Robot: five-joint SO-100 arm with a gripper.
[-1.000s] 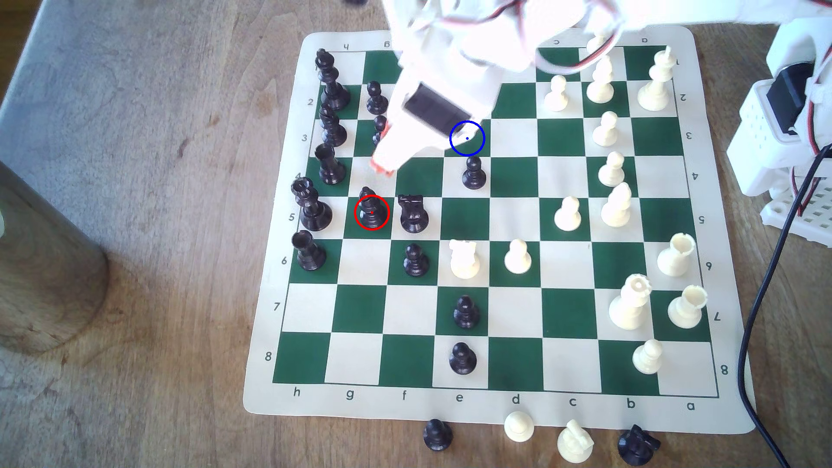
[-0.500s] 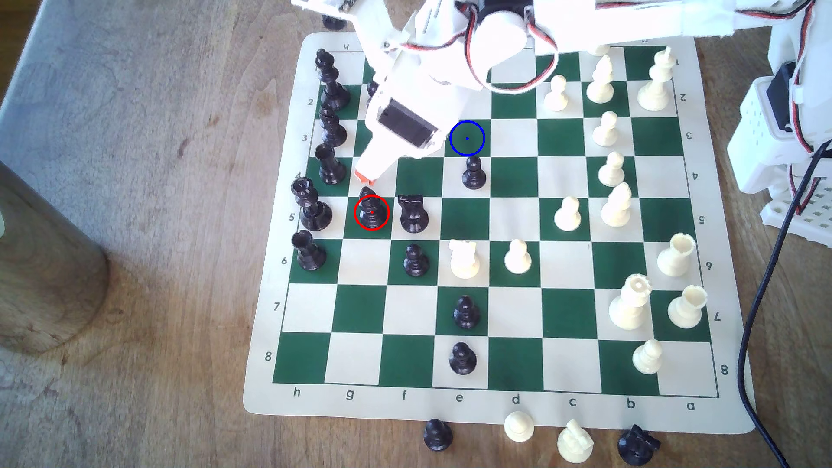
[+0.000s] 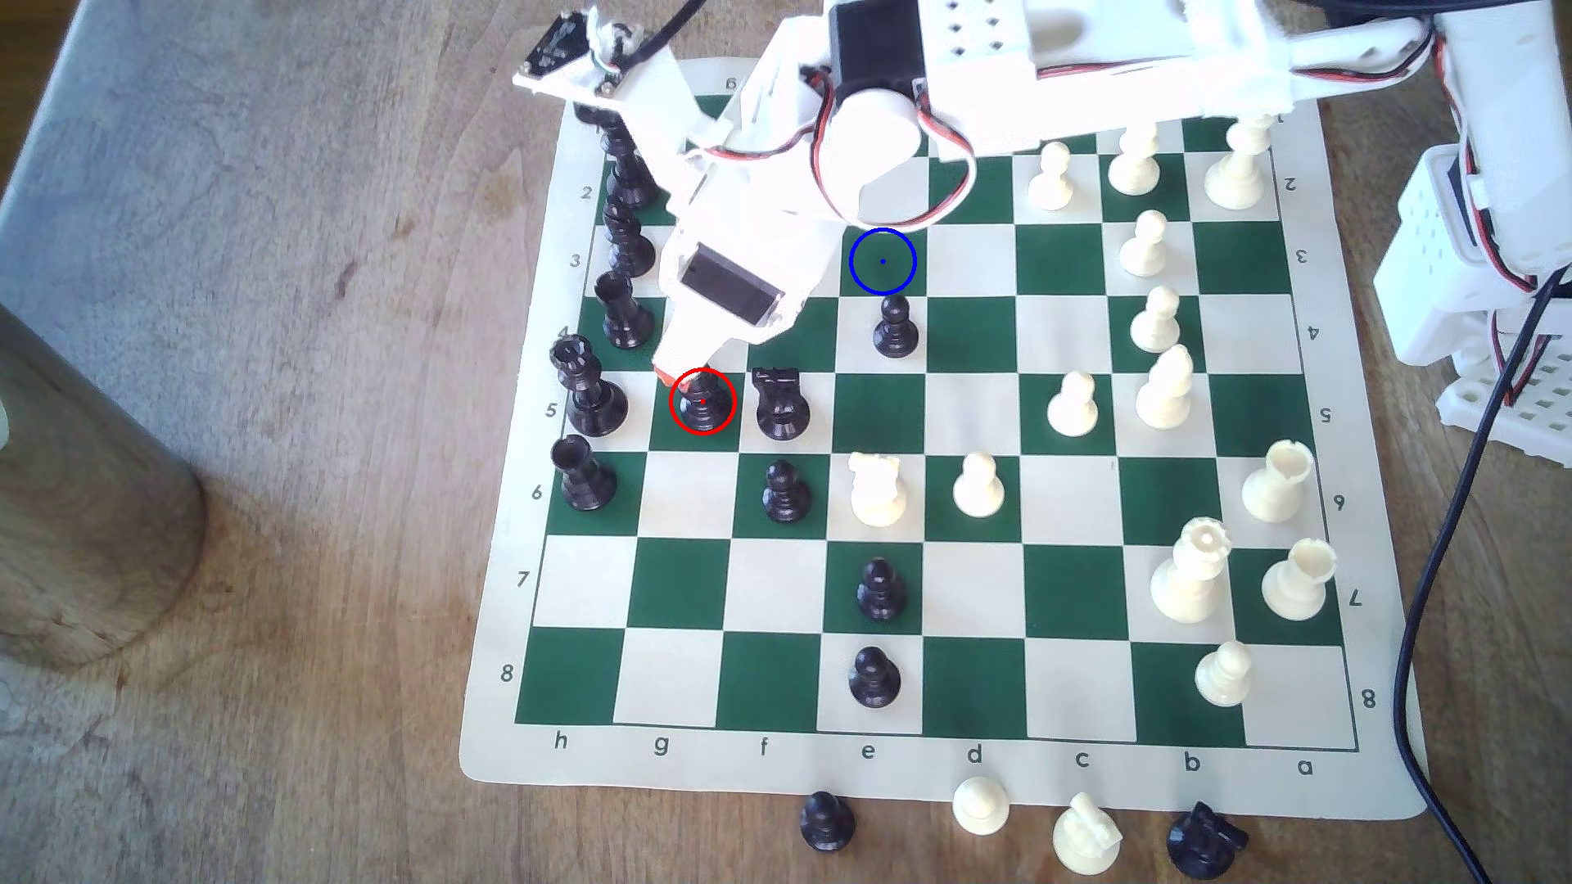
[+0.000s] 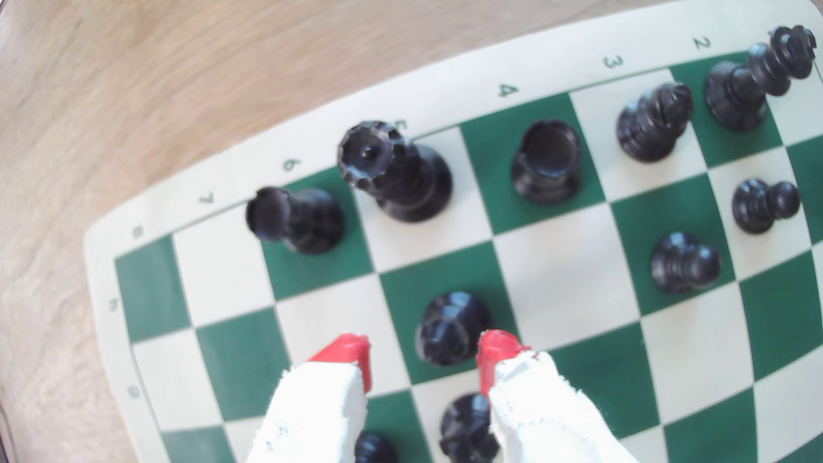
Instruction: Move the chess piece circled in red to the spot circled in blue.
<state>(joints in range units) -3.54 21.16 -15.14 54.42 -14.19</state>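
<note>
1. The black bishop with the pointed mitre head and round base [image 3: 702,406] stands upright on a dark green square of the green-and-cream roll-up chess mat [image 3: 936,778], inside the thin red drawn ring.
2. Taking that bishop as the marker: the white arm's gripper with red-tipped fingers [image 3: 680,378] hangs right over its head, the red tip at the ring's upper edge in the exterior view.
3. In the wrist view the gripper [image 4: 423,354] is spread apart, one red fingertip [image 4: 352,351] clear of the bishop [image 4: 452,327] on one side, the other just beside it or touching its edge; I cannot tell which. Nothing is pinched yet.
4. The blocky-headed black knight [image 3: 780,404] sits on the square just to the bishop's right in the exterior view, near but apart.
5. The tall black queen with the crown top [image 3: 587,387] stands on the square to the bishop's left in that view.
6. The dark green square with the thin blue ring and centre dot [image 3: 882,262] lies up and to the right of the bishop in the exterior view, two squares off diagonally, bare, with the arm's red-and-white cable loop just above it.
7. A round-headed black pawn [image 3: 894,327] stands directly below that blue ring, between it and the bishop's row.
</note>
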